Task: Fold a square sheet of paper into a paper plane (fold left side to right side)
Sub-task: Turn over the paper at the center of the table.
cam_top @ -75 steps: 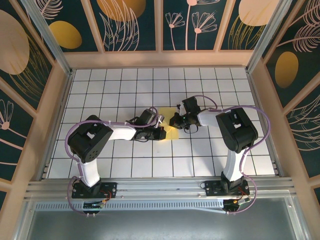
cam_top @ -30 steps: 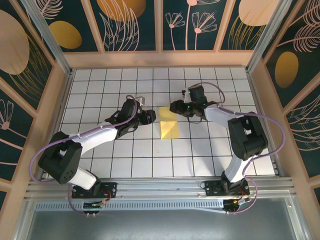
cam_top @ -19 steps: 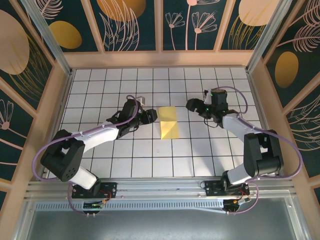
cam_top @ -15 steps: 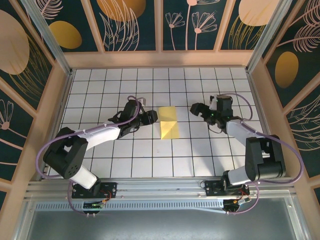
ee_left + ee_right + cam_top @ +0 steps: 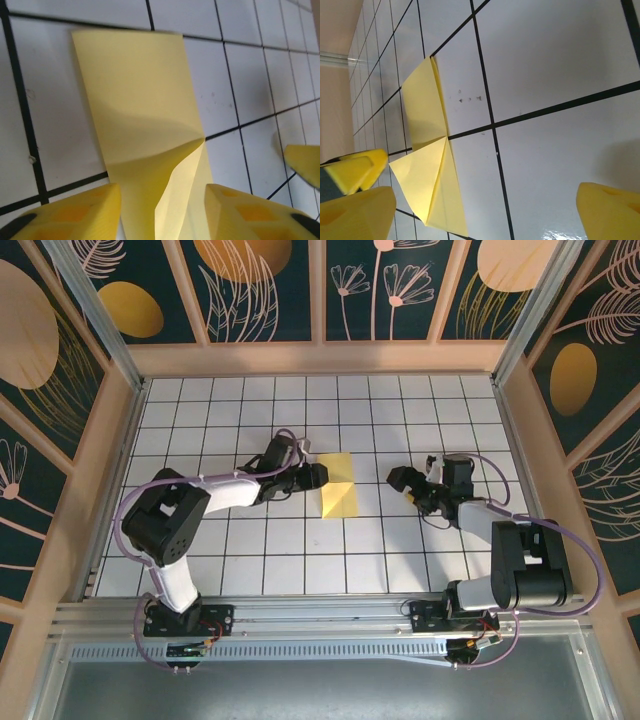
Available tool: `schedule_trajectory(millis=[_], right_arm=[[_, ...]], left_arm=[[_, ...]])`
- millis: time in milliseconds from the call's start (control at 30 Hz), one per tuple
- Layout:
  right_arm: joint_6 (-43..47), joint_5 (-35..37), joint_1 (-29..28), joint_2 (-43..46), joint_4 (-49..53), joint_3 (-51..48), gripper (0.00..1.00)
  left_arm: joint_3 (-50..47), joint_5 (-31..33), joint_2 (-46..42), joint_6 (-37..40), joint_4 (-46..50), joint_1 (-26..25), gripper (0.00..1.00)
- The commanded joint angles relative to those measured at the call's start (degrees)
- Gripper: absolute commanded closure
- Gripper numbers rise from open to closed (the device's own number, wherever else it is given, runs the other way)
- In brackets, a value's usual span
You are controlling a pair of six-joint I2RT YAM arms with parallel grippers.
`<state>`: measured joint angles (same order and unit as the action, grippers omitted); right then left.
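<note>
Since half a second ago the left arm has tucked its elbow in, bringing the left hand [image 5: 318, 476] to the sheet of paper [image 5: 338, 490], a narrow folded strip on the tabletop [image 5: 300, 560]. The overhead and wrist views show a triangular flap folded across one end. Left hand's fingers stand spread, straddling that end; the right hand [image 5: 402, 482], standing clear, gapes wide, empty.
</note>
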<state>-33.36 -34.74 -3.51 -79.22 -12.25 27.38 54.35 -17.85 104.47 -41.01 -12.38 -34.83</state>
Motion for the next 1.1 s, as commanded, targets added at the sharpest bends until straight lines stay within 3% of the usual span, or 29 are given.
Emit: schedule_trajectory(millis=[0, 233, 533, 700, 833, 1067], right_arm=[[0.09, -1.82, 0.09, 0.79, -2.11, -0.09, 0.09], [0.58, -2.26, 0.04, -0.21, -1.48, 0.97, 0.13], [1.06, -3.62, -1.72, -1.81, -1.11, 2.72, 0.16], [0.7, -6.47, -3.88, -4.11, -2.98, 4.32, 0.27], [-0.14, -7.88, -6.87, -5.81, -5.23, 5.84, 0.35], [-2.78, -7.39, -13.49, -10.55, -12.71, 8.67, 0.37]], left_arm=[[1.04, -4.41, 1.78, 0.29, -2.43, 0.12, 0.57], [0.67, -6.94, 2.4, 0.24, -3.5, -0.02, 0.7], [1.05, -4.8, 3.36, 1.74, -1.86, -0.06, 0.84], [-1.23, -1.3, 0.46, 1.88, -3.44, -0.05, 1.0], [-4.78, 1.81, -4.03, 0.95, -6.48, -0.06, 1.0], [-7.41, 3.11, -8.3, 0.44, -8.36, -0.12, 1.0]])
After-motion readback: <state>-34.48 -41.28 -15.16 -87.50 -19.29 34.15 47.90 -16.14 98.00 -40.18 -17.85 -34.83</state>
